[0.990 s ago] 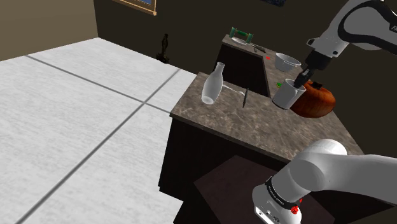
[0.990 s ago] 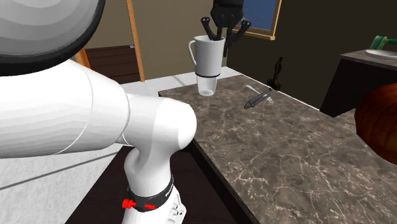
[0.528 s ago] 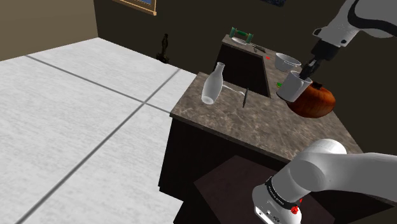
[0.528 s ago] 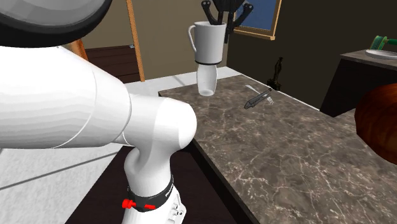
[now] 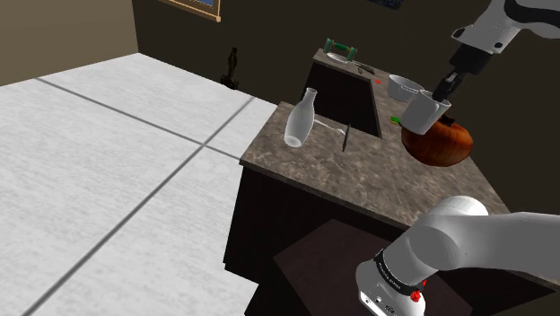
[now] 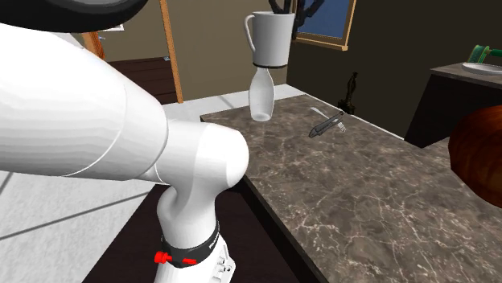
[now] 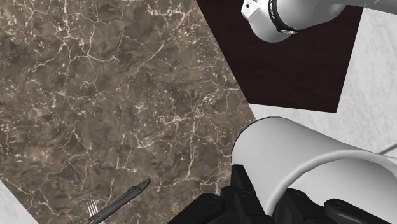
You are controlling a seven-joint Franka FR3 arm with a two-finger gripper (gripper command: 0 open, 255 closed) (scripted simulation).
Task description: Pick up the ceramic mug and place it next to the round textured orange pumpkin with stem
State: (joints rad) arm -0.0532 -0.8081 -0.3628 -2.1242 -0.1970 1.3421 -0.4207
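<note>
A white mug (image 5: 424, 112) hangs in the air above the counter, with my black gripper (image 5: 441, 92) shut on its rim from above. In the shoulder view it hovers just over the near upper edge of the round orange-brown pumpkin (image 5: 440, 144). The second exterior view has the mug (image 6: 271, 38) high near the top edge, handle to that view's left, under the gripper (image 6: 283, 6); the pumpkin (image 6: 479, 153) lies at the right edge. From the wrist, the gripper (image 7: 270, 198) pinches the mug's (image 7: 305, 159) wall, one finger outside and one inside.
A clear glass bottle (image 5: 301, 118) stands at the far corner of the brown marble counter (image 5: 359, 175), with a pale fork and a dark knife (image 5: 345, 136) beside it. A pale bowl (image 5: 404, 87) sits behind the mug. A second counter (image 5: 345, 54) stands further back. My base (image 7: 286, 16) stands beside the counter.
The gripper has lifted the mug higher and carried it toward the shoulder view's right, over the pumpkin's edge. The grip stayed shut; bottle, fork and pumpkin have not moved.
</note>
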